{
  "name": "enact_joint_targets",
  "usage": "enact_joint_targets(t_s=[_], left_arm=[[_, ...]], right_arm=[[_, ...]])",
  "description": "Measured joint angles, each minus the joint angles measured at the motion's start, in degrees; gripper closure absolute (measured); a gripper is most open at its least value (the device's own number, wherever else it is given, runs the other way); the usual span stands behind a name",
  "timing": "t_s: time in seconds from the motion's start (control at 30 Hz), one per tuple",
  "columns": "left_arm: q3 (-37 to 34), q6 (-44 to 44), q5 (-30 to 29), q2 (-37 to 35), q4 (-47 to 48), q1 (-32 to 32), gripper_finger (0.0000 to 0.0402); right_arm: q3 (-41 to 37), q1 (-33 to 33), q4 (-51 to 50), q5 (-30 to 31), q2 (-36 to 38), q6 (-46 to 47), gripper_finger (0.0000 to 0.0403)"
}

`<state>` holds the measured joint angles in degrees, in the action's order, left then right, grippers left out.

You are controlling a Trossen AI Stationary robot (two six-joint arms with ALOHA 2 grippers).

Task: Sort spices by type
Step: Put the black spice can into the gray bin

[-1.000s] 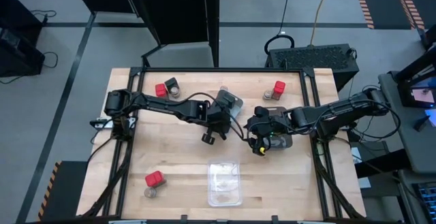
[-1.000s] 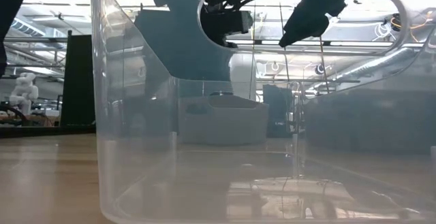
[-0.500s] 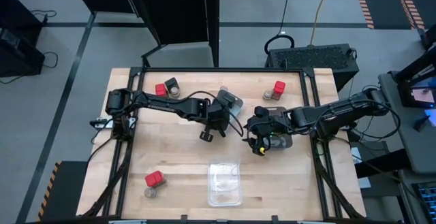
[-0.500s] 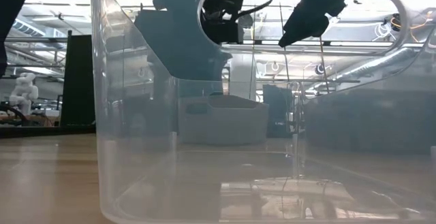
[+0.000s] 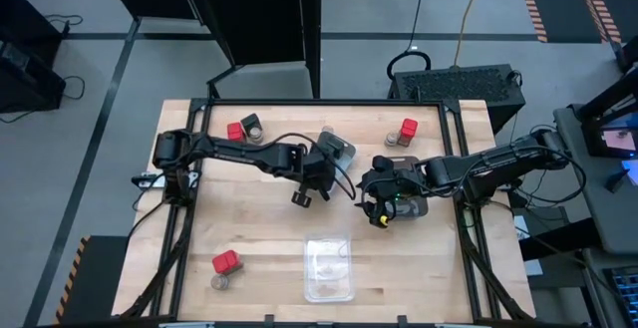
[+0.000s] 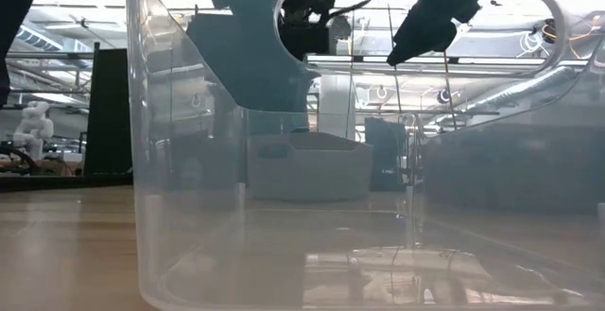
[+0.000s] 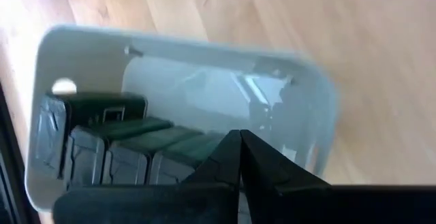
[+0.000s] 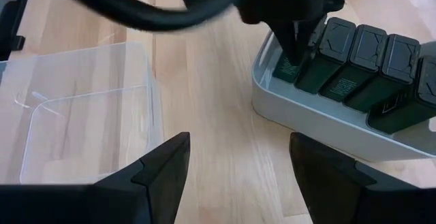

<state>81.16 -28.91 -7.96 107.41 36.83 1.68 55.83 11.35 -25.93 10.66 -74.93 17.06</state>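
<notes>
A light tray [image 5: 339, 149] at the table's middle holds a row of dark blocks [image 8: 361, 60], which also show in the left wrist view [image 7: 116, 149]. My left gripper [image 5: 321, 168] is shut, and its fingers [image 8: 294, 43] point down into the tray's corner, onto the end block [image 8: 286, 67]. My right gripper [image 8: 235, 176] hangs open above bare wood between that tray and the clear tray [image 8: 82, 115]. Three red blocks [image 5: 235, 131] [image 5: 408, 129] [image 5: 226, 261] stand on the table, each beside a small jar [image 5: 252, 129] [image 5: 394, 139] [image 5: 220, 280]. My left gripper comes from above, its shut fingertips [image 7: 240, 142] at the top of the end dark block [image 8: 286, 67] in the light tray's corner. The block stands in the tray with the others. Whether the tips touch it, I cannot tell.
A dark smoky tray [image 5: 413, 206] lies under my right arm. The clear tray [image 5: 329, 268] sits near the near edge, and its wall [image 6: 189, 207] fills the low view. Bare wood lies left of the middle and between the trays.
My left gripper has shifted slightly toward the table's left and far side and turned a little at the wrist, staying over the light tray. My right arm has kept still.
</notes>
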Motion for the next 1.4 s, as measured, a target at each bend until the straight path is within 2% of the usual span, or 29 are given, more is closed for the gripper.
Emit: enact_joint_targets(t_s=[0.13, 0.27, 0.47, 0.6, 0.73, 0.93, 1.03, 1.13, 1.4], left_arm=[[2.19, -0.39, 0.17, -0.99, 1.59, -1.01, 0.0387], [4.59, -0.27, -0.33, -3.81, 7.62, -0.91, 0.0387], [4.55, 1.34, -3.86, -10.56, 9.4, 3.58, 0.0387], [4.55, 4.67, -5.79, -14.96, 17.38, 10.39, 0.0387], [4.55, 10.66, -6.95, -18.93, 26.26, 20.55, 0.0387], [4.54, 13.93, -0.32, -20.51, 27.09, 37.12, 0.0387], [4.55, 18.74, 3.61, -18.87, 27.47, 42.93, 0.0387], [4.44, 23.79, 5.06, -16.61, 29.26, 46.67, 0.0387], [2.94, 23.59, 5.15, -11.99, 31.64, 48.52, 0.0386]], right_arm=[[0.0, 0.0, -0.22, -0.02, -0.01, -0.13, 0.0165], [0.0, 0.0, -1.46, -0.07, -0.01, 0.54, 0.0165], [0.0, 0.0, -1.93, 0.05, -0.01, 0.46, 0.0165], [0.0, 0.02, -2.23, 0.07, -0.01, 1.88, 0.0165], [0.0, 0.51, -2.6, 0.28, -0.01, 1.89, 0.0165], [0.0, 0.76, -0.95, 0.31, -0.01, -0.09, 0.0165], [0.0, 0.91, -0.75, 0.31, -0.01, 0.59, 0.0165], [0.0, 1.59, -0.81, 0.31, -0.01, 1.2, 0.0165], [0.0, 2.62, -0.87, 0.31, -0.01, 1.27, 0.0165]])
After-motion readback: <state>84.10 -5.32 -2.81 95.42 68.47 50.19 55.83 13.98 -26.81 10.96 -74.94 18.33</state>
